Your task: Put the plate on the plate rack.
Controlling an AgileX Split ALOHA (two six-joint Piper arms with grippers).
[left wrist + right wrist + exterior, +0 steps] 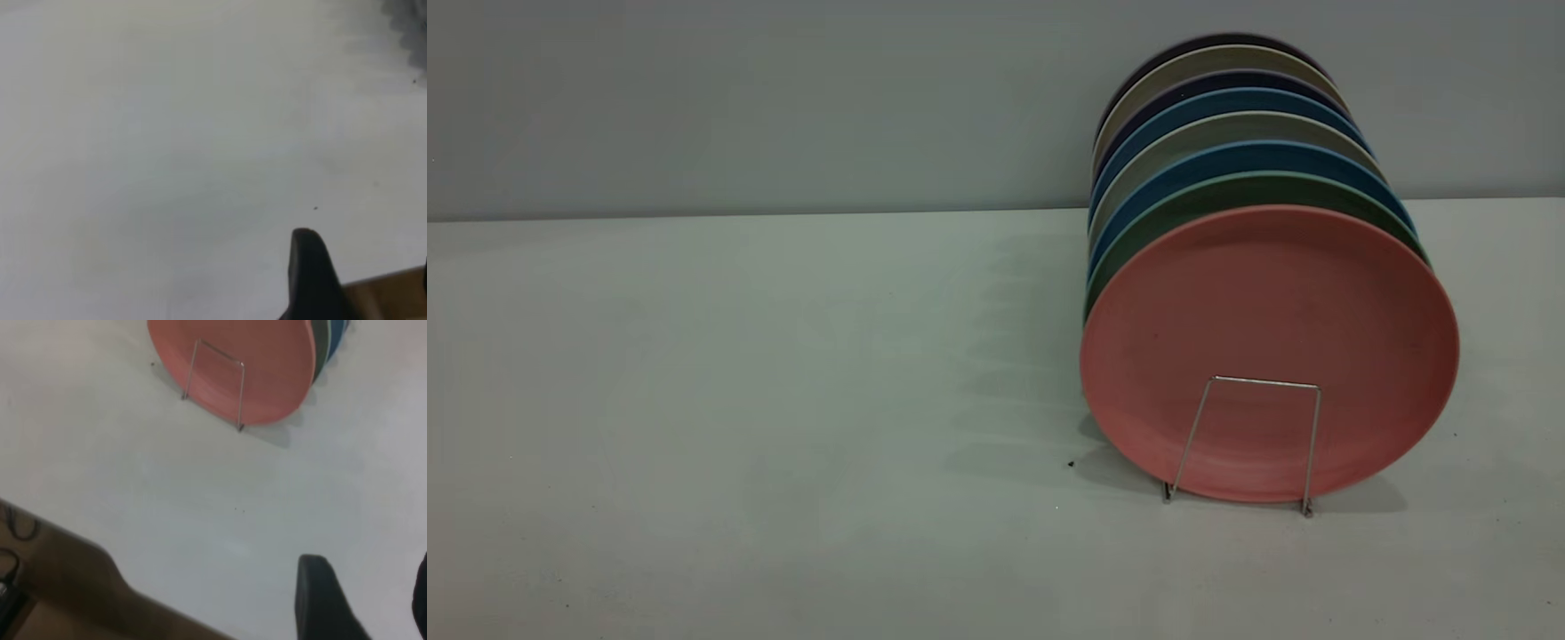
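The salmon-pink plate (pixel 1272 329) stands upright on edge at the front of the plate rack (pixel 1266 382), whose thin wire loop crosses its lower face. The right wrist view shows the plate (pixel 253 360) and the plate rack (pixel 241 393) far off across the table. Neither arm shows in the exterior view. My right gripper (pixel 370 600) hovers open over bare table near the table's edge, far from the plate. My left gripper (pixel 367 280) is also open above bare table, with nothing between its fingers.
Behind the pink plate stand a green plate (pixel 1227 191), blue plates (pixel 1227 156) and several more in a row toward the grey wall (pixel 783 89). The table's brown edge (pixel 67 573) with cables (pixel 13 527) lies close to the right gripper.
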